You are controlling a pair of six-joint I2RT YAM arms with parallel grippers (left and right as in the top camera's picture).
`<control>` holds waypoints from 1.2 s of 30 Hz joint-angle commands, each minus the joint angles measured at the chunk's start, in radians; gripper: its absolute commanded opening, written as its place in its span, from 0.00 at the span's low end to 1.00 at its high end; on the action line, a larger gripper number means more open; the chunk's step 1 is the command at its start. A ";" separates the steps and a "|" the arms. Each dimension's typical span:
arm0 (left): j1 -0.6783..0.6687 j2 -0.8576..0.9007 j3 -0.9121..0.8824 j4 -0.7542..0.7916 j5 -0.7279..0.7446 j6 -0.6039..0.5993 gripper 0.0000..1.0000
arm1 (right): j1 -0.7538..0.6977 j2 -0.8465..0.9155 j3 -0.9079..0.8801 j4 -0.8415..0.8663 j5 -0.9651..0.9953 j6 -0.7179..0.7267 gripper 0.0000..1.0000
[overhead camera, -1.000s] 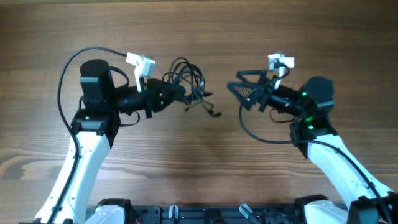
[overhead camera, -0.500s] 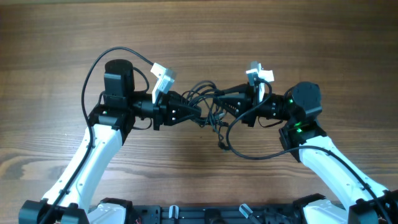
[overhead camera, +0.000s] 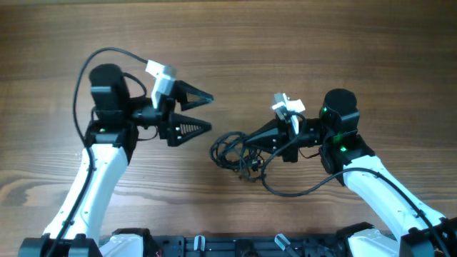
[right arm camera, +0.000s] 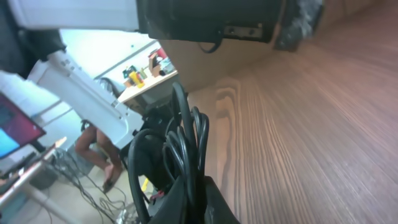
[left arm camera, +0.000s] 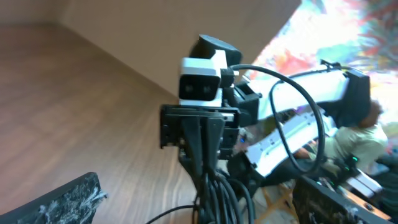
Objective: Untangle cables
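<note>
Cables [overhead camera: 230, 151] clenched in right gripper [overhead camera: 251, 140]
Bundle stretches leftward (loose loops) at tabletop [overhead camera: 285, 43] centre, well inside every edge; left gripper [overhead camera: 211, 113] gapes, apart.

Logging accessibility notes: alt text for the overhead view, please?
The right gripper is shut on a tangle of thin black cables above the wooden table. The left gripper is open and empty, apart from the bundle.

I can read no text, label, brand or number in any view. The white camera housing [left arm camera: 200, 79] facing my left wrist shows no legible marking. The screen [right arm camera: 13, 134] at the edge of the right wrist view is too blurred to read.
</note>
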 commanded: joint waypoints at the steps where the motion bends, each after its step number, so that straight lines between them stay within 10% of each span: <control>1: -0.066 -0.016 0.005 -0.003 0.018 -0.006 0.97 | 0.003 0.006 0.010 -0.002 -0.079 -0.065 0.04; 6: -0.119 -0.011 0.005 -0.013 -0.029 -0.007 0.78 | 0.003 0.006 0.010 -0.004 -0.098 -0.065 0.04; 8: -0.152 -0.011 0.005 -0.167 -0.389 -0.010 1.00 | 0.003 0.006 0.010 -0.005 -0.098 -0.065 0.04; 10: -0.181 -0.011 0.005 -0.229 -0.517 -0.002 0.98 | 0.003 0.006 0.010 -0.005 -0.093 -0.064 0.04; 14: -0.230 -0.011 0.005 -0.293 -0.535 0.125 0.35 | 0.003 0.006 0.010 -0.009 -0.063 -0.063 0.04; 18: -0.169 -0.021 0.005 -0.327 -0.549 0.126 0.72 | 0.003 0.006 0.010 -0.016 -0.048 -0.062 0.04; 21: -0.059 -0.057 0.005 -0.335 -0.402 0.127 0.55 | 0.003 0.006 0.010 -0.020 0.028 -0.063 0.04; 36: -0.053 -0.058 0.005 -0.473 -0.304 0.356 0.67 | 0.003 0.080 0.010 -0.042 0.112 -0.009 0.04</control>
